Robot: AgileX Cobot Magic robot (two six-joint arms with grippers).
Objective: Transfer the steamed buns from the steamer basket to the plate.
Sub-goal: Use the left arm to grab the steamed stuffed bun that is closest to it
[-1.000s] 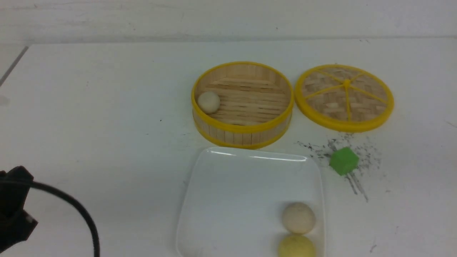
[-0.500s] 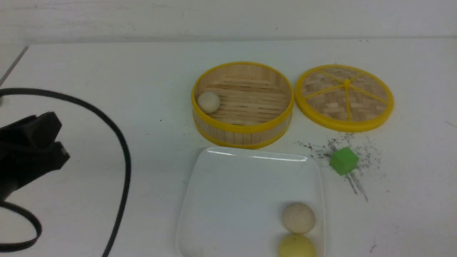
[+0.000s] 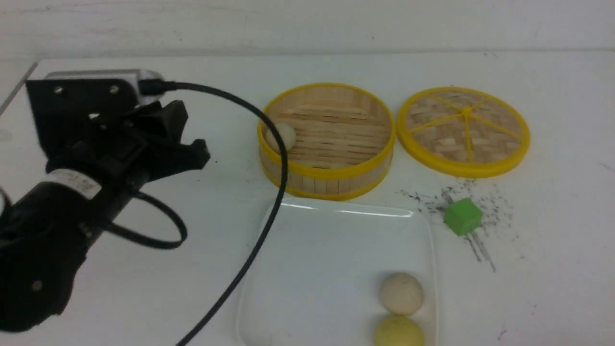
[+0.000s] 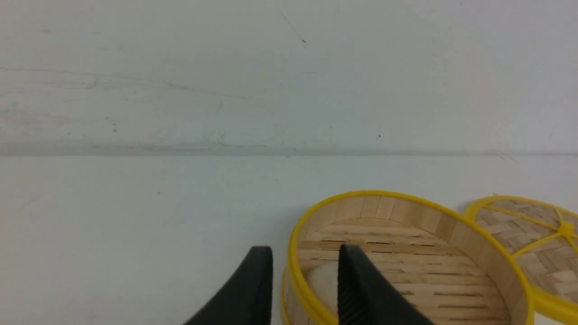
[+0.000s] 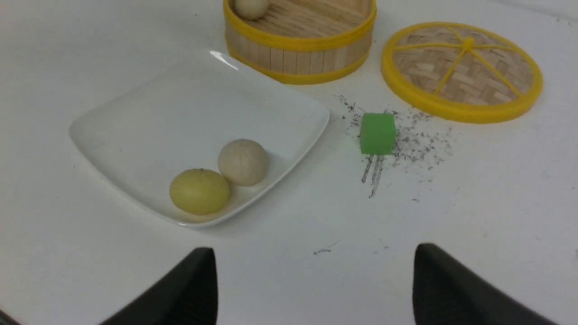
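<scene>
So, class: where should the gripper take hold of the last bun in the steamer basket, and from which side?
Probably best to grip the bun across its round middle, coming from above: it sits close to the upright wall of the basket, which blocks a sideways approach.

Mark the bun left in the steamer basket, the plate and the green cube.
bun (image 5: 251, 8), right wrist view, middle of its visible lower part.
plate (image 5: 149, 104), right wrist view, bare floor.
green cube (image 3: 462, 216), front view, centre of the cube.
</scene>
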